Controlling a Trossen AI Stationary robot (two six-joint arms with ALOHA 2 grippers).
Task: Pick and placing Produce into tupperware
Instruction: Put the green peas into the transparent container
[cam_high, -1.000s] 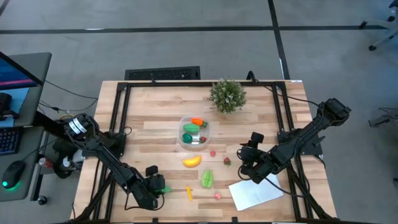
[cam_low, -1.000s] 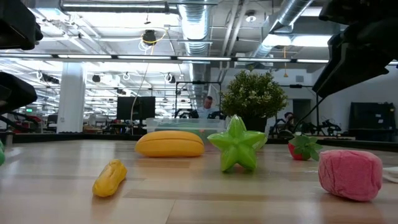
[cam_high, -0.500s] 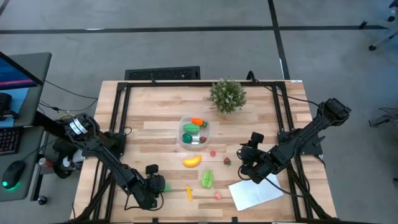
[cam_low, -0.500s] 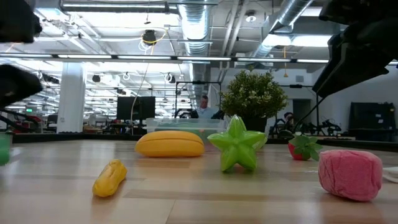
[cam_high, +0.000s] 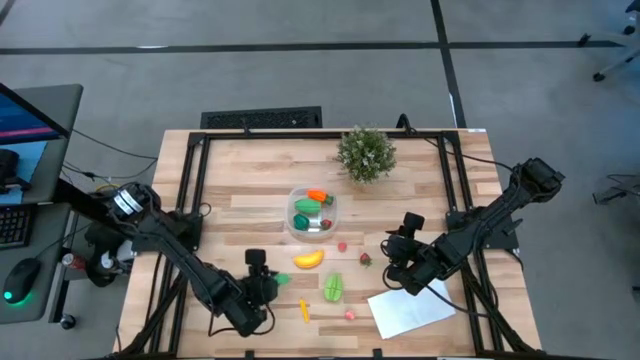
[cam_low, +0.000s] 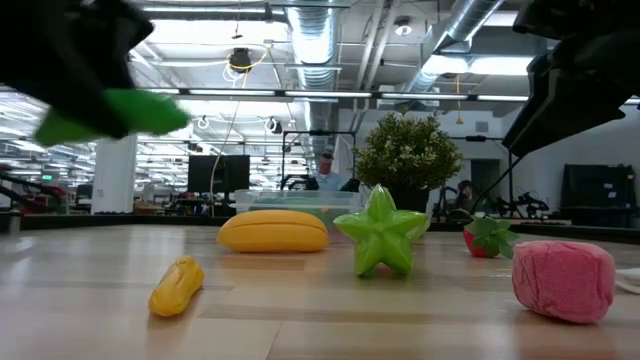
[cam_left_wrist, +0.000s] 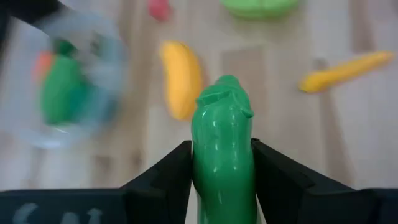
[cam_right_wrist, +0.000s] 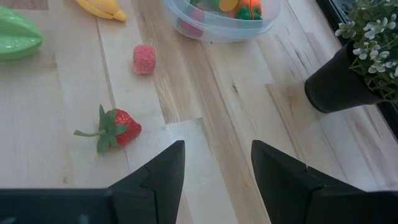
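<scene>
My left gripper (cam_high: 266, 284) is shut on a green toy vegetable (cam_left_wrist: 222, 143) above the table's near left part; the piece also shows high in the low view (cam_low: 112, 112). The clear tupperware (cam_high: 312, 212) stands mid-table with an orange carrot and green pieces inside. On the table lie a yellow banana (cam_high: 308, 260), a green starfruit (cam_high: 332, 287), a small yellow-orange carrot (cam_high: 304, 310), a strawberry (cam_high: 365, 260) and two pink berries (cam_high: 342, 246) (cam_high: 350, 314). My right gripper (cam_right_wrist: 214, 149) is open and empty, right of the strawberry. My left gripper pinches the green vegetable between its two fingers, which lie on its two sides (cam_left_wrist: 198, 163). The piece's rounded end (cam_left_wrist: 225, 93) sticks out beyond the fingertips. It is lifted clear of the table.
A bushy potted plant (cam_high: 366, 152) stands at the table's far side, right of the tupperware. A flat white sheet (cam_high: 410, 308) lies at the near right, under my right arm. Bare wood shows at the table's far left.
My left gripper has risen and gone toward the table's right and far side, nearer the banana and the tupperware. The green vegetable has gone with it, from table height to well clear of the table.
</scene>
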